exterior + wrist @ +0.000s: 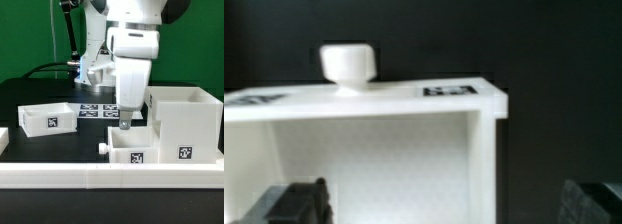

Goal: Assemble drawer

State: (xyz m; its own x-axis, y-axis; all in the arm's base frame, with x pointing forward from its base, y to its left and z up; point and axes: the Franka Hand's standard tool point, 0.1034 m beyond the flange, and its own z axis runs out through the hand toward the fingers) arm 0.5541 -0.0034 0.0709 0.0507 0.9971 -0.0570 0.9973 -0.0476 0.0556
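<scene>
The tall cube-like housing (185, 125) stands at the exterior view's right, its tag facing front. A knobbed tray (132, 152) lies beside it against the rail, its knob (103, 148) pointing to the exterior view's left. A second tray (48, 117) lies at the left. My gripper (125, 124) hangs just above the knobbed tray's far wall, open and empty. In the wrist view, the tray (384, 105) with its knob (345, 65) fills the lower left of the picture. My gripper (446, 205) straddles one side wall, with one finger (295, 205) over the tray's inside and the other (598, 200) outside it.
The long white rail (100, 178) borders the table at the front. The marker board (98, 108) lies flat behind the gripper. A small white piece (3, 135) shows at the left edge. Cables run along the table's back.
</scene>
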